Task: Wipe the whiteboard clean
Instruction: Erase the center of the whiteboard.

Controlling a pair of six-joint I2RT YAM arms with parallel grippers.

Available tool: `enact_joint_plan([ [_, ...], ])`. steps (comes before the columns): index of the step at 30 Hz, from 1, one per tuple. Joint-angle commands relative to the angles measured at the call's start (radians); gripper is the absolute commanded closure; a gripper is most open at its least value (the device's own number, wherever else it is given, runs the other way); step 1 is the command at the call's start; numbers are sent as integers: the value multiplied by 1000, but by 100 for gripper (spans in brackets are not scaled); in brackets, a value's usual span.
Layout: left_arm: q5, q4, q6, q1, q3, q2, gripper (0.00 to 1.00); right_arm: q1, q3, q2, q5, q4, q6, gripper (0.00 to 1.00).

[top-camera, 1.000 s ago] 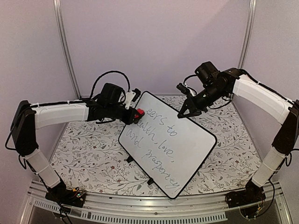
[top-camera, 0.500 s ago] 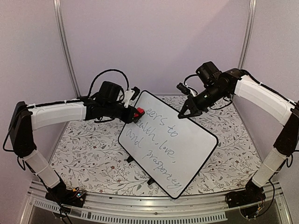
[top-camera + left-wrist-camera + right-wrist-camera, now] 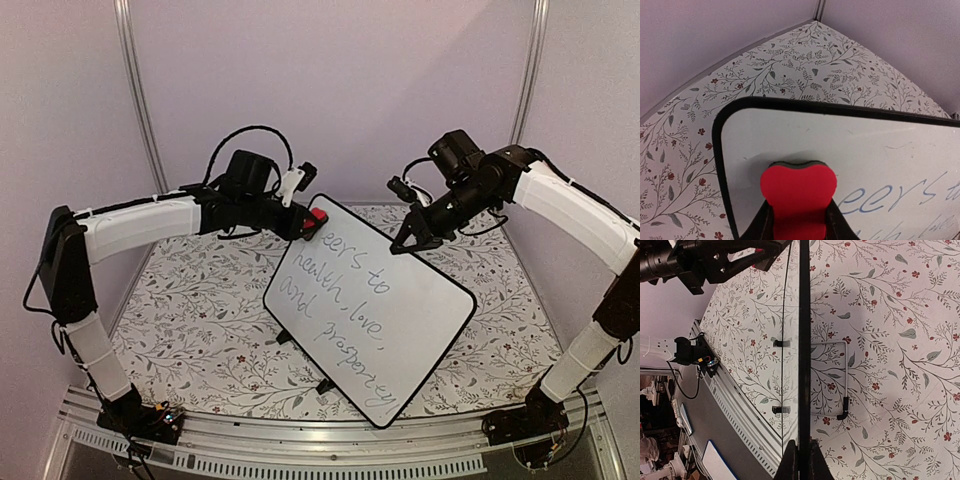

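The whiteboard (image 3: 390, 320) is tilted, its near long edge on the table and its far edge lifted. Thin cursive handwriting (image 3: 345, 300) runs down it. My right gripper (image 3: 410, 244) is shut on the board's far rim; in the right wrist view the rim (image 3: 804, 340) shows edge-on between the fingers of that gripper (image 3: 804, 456). My left gripper (image 3: 305, 222) is shut on a red eraser (image 3: 318, 223). In the left wrist view the eraser (image 3: 797, 190) presses on the whiteboard (image 3: 870, 145) near its top left corner, just left of the first letters, held by the gripper (image 3: 797, 222).
A floral tablecloth (image 3: 190, 320) covers the table. A metal rail (image 3: 300, 445) runs along the near edge. Pale walls close the back and sides. The board's wire stand (image 3: 845, 390) hangs behind it, and small black feet (image 3: 325, 385) sit on its lower edge.
The board has shifted a little right. My left gripper with the eraser has moved right and up toward the board's top corner. My right gripper has drifted slightly right, still on the rim.
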Motion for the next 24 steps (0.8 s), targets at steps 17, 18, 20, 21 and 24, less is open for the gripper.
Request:
enact_joint_plan([
  [17, 59, 9, -18, 7, -107, -49, 98, 25, 6, -32, -60, 60, -75, 100],
  [18, 60, 12, -24, 7, -119, -53, 98, 25, 6, -34, -58, 61, -74, 100],
  [20, 60, 21, -30, 6, -143, -62, 98, 25, 6, -35, -62, 63, -75, 100],
  [21, 58, 28, -31, 6, -158, -65, 98, 26, 5, -34, -63, 62, -74, 100],
  [24, 48, 32, -36, 7, -176, -69, 98, 27, 3, -30, -65, 63, -76, 100],
])
